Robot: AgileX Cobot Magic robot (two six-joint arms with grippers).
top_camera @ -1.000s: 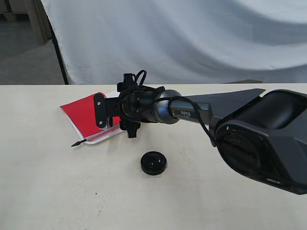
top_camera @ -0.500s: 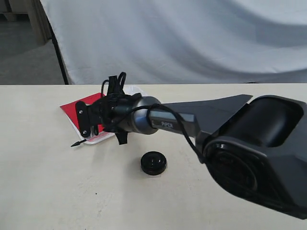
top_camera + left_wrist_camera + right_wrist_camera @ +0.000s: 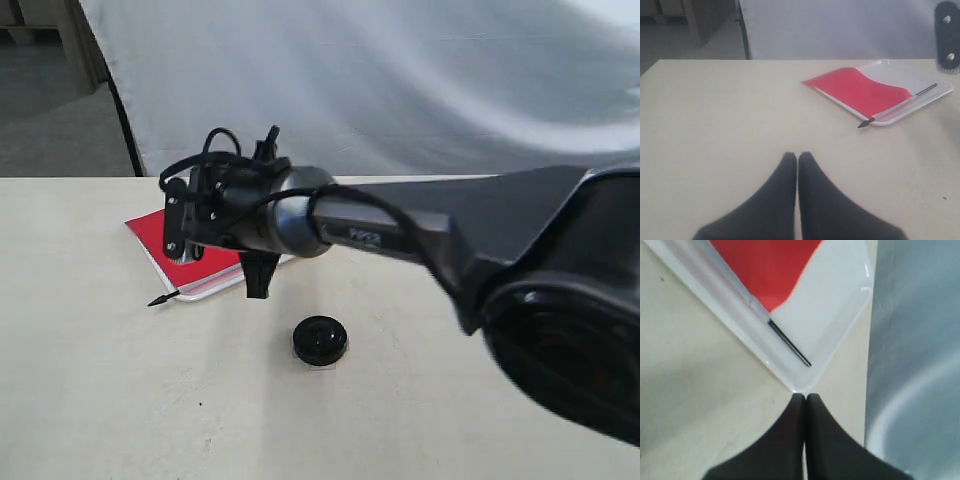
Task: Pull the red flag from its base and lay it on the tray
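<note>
Red flag (image 3: 150, 236) lying flat on the white tray (image 3: 206, 291) at the far left of the desk (image 3: 120, 400); its base (image 3: 320, 340) sits empty, nearer and to the right.

Your right end effector (image 3: 802, 396) hangs low over the tray's near-right side, fingers pressed together and holding nothing. Your left end effector (image 3: 797, 155) is likewise closed and empty, over bare desk well apart from the tray. The task looks done, so the risk lies in pulling away. The pole's pointed tip (image 3: 866, 123) juts past the tray's near-left rim, so the flag is not fully contained. If your right arm sweeps out sideways instead of lifting first, its fingers or cables could catch the cloth or nudge the light tray. That would likely roll the pole onto the desk. A low retreat towards you could also clip the base.
</note>
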